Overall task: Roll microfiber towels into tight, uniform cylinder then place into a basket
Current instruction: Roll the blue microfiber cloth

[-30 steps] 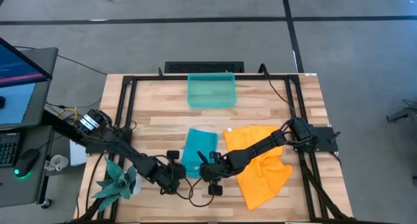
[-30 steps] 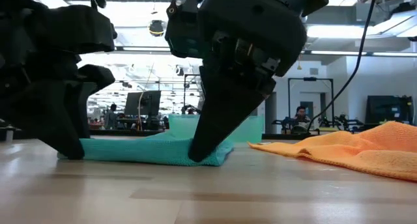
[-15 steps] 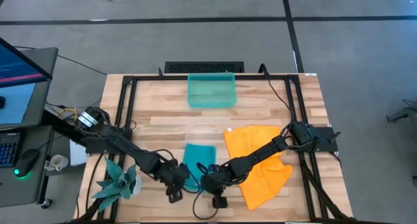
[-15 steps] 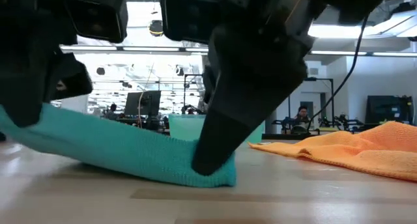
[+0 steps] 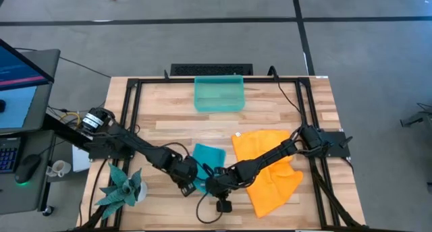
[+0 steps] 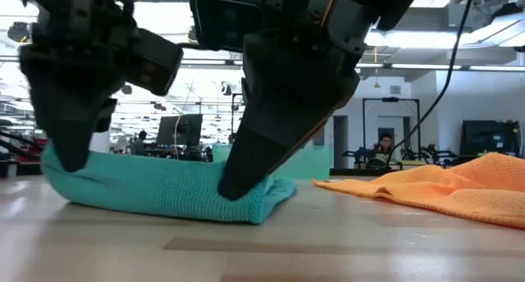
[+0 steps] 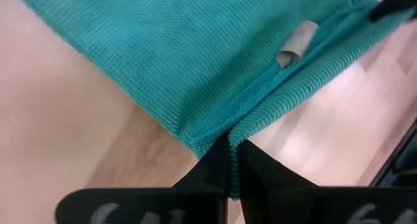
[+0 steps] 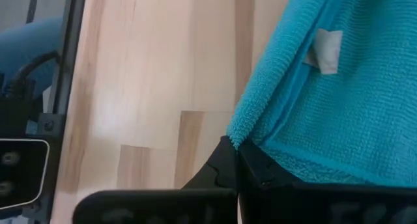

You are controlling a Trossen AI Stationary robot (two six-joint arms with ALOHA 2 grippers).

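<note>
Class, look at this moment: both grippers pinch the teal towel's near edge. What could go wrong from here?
1. The left gripper and right gripper, both shut on the teal-blue microfiber towel, sit close together, so they might collide.
2. The fold looks loose in the low view; the roll may come out uneven.
3. The bright orange microfiber towel lies under the right arm and could get dragged.

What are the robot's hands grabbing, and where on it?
Both pincers are shut on the teal-blue towel: the left pincer pinches one near corner, and the right pincer pinches the other near corner.

Bright even overhead light; wrist views soft, low view backlit.
</note>
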